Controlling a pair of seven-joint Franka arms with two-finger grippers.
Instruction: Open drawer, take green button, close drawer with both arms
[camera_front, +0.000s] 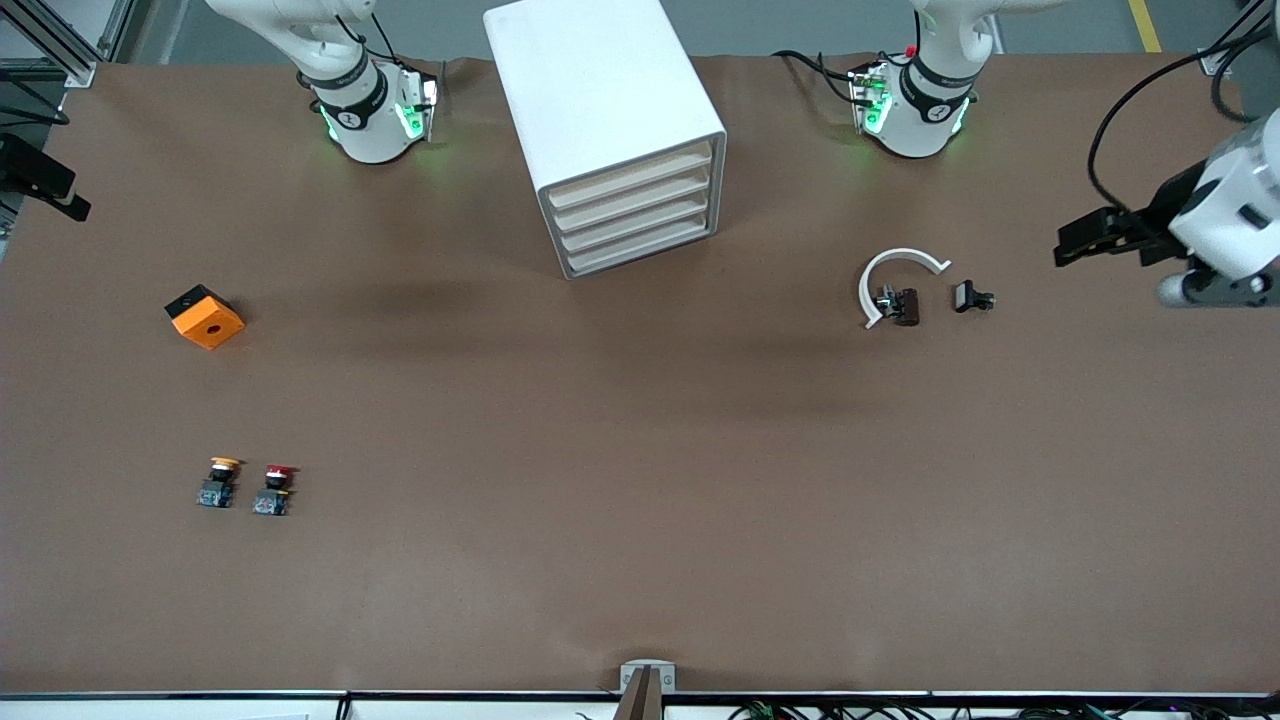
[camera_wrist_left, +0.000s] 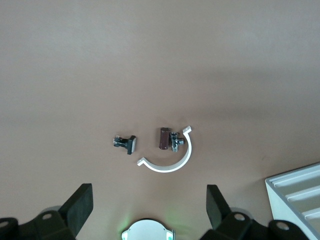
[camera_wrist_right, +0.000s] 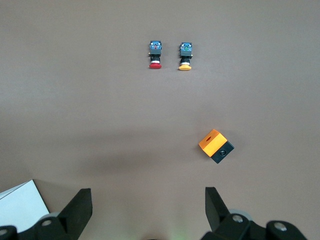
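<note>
Drawers all sit flush in the white cabinet (camera_front: 605, 125), which stands on the table (camera_front: 640, 480) between the two arm bases; the drawer (camera_front: 640, 250) wanted is the bottommost of the four cream fronts. No green-capped button shows anywhere, so it is presumably shut inside that drawer.

The front looks like stiff, smooth plastic with only a shallow lip, so I judge it slippery: a tool finger hooked under the lip and drawn straight out should serve better than a pinch. The cabinet seems light and may slide, so the second arm may need to brace it. The button should be tiny, rigid and light; take it by its squarish body, not the round cap.

The left tool (camera_wrist_left: 150, 212) hangs with jaws wide and empty over the white curved clip (camera_wrist_left: 170, 155) and small dark parts. The right tool (camera_wrist_right: 148, 212), equally wide and empty, hangs over the orange block (camera_wrist_right: 216, 146), with the red-capped button (camera_wrist_right: 155, 55) and yellow-capped button (camera_wrist_right: 185, 55) lying side by side nearer the front camera.
</note>
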